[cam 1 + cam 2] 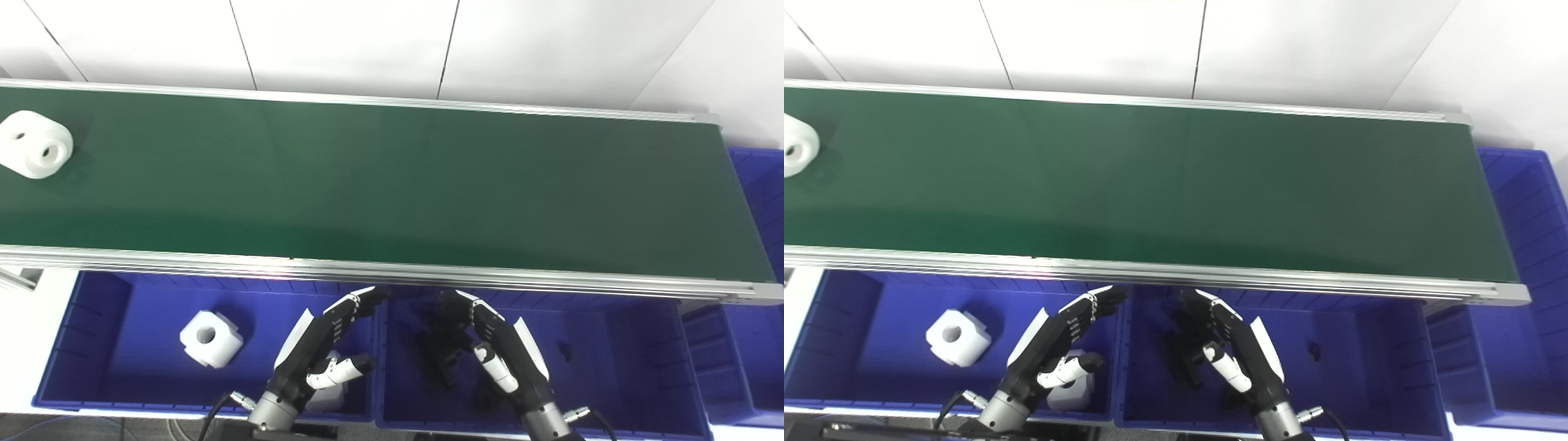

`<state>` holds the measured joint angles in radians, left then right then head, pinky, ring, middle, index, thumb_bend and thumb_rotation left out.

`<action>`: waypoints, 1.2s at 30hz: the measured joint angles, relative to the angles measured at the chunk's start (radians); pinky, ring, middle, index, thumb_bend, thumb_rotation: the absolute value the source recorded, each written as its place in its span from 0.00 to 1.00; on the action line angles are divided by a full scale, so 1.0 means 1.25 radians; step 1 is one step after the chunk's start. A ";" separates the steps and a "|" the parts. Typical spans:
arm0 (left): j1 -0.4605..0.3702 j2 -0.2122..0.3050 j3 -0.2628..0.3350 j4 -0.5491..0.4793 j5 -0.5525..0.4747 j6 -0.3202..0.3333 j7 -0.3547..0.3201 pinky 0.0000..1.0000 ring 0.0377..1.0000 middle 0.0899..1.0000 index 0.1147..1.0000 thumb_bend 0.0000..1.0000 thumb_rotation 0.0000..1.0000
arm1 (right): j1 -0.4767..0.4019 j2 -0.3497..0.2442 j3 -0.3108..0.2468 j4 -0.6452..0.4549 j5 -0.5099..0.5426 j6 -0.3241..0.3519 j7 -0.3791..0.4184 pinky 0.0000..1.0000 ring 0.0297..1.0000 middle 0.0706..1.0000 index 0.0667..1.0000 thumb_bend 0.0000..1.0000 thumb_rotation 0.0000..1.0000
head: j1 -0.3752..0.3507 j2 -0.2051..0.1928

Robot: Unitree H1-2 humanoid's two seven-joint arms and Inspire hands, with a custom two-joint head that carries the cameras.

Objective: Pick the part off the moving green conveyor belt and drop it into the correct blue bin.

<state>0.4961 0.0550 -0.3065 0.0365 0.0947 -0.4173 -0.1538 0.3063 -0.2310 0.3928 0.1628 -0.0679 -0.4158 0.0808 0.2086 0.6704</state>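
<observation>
Left bin: white parts; right bin: black parts.

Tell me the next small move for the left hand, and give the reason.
Probably raise the left robot hand from over the left blue bin toward the belt's left end: the white part rides there on the green conveyor belt, and both hands are open, the right robot hand farther away.

white panelled wall, dark seams
</observation>
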 measured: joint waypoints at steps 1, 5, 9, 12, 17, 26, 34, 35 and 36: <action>0.000 0.000 0.000 0.000 -0.001 0.000 0.000 0.86 0.87 0.84 0.79 0.87 0.73 | 0.000 0.000 0.000 0.000 0.000 0.000 0.000 0.79 0.81 0.80 0.79 0.84 0.97 | 0.000 0.000; -0.001 0.000 0.000 0.001 0.003 -0.001 0.001 0.86 0.88 0.84 0.79 0.87 0.74 | -0.001 0.000 0.000 0.005 0.000 0.000 -0.001 0.79 0.81 0.80 0.79 0.84 0.98 | 0.002 -0.002; -0.001 0.000 0.000 0.001 0.003 -0.001 0.001 0.86 0.87 0.84 0.79 0.87 0.74 | -0.003 0.000 0.000 0.007 0.000 0.000 -0.001 0.79 0.81 0.80 0.79 0.84 0.97 | 0.002 -0.005; -0.002 0.000 0.000 0.004 0.003 -0.001 0.001 0.86 0.87 0.84 0.79 0.86 0.73 | -0.004 0.000 0.000 0.009 0.000 0.000 0.000 0.79 0.81 0.80 0.79 0.84 0.97 | 0.000 -0.009; -0.006 0.000 0.000 0.014 0.001 -0.002 0.001 0.86 0.88 0.84 0.79 0.88 0.73 | -0.005 0.000 0.000 0.010 0.000 0.000 -0.002 0.79 0.81 0.80 0.79 0.84 0.97 | -0.001 -0.007; -0.007 0.000 0.000 0.016 0.001 -0.002 0.001 0.86 0.87 0.85 0.79 0.89 0.73 | -0.006 0.001 0.001 0.011 0.000 0.000 -0.004 0.78 0.81 0.80 0.78 0.85 0.97 | 0.000 -0.011; -0.007 0.000 0.000 0.016 0.002 -0.002 0.001 0.86 0.87 0.84 0.78 0.88 0.73 | -0.007 0.000 0.002 0.014 -0.001 0.000 -0.006 0.79 0.81 0.80 0.79 0.85 0.97 | 0.000 -0.011; -0.007 0.000 0.000 0.016 0.002 -0.002 0.001 0.86 0.87 0.84 0.78 0.88 0.73 | -0.007 0.000 0.002 0.014 -0.001 0.000 -0.006 0.79 0.81 0.80 0.78 0.85 0.97 | 0.001 -0.011; -0.007 0.000 0.000 0.016 0.002 -0.002 0.001 0.86 0.87 0.84 0.79 0.88 0.73 | -0.006 0.000 0.002 0.014 -0.001 0.000 -0.007 0.79 0.81 0.80 0.78 0.85 0.97 | 0.001 -0.011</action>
<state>0.4874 0.0548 -0.3068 0.0561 0.0968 -0.4199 -0.1527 0.2982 -0.2304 0.3958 0.1801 -0.0686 -0.4158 0.0725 0.2102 0.6565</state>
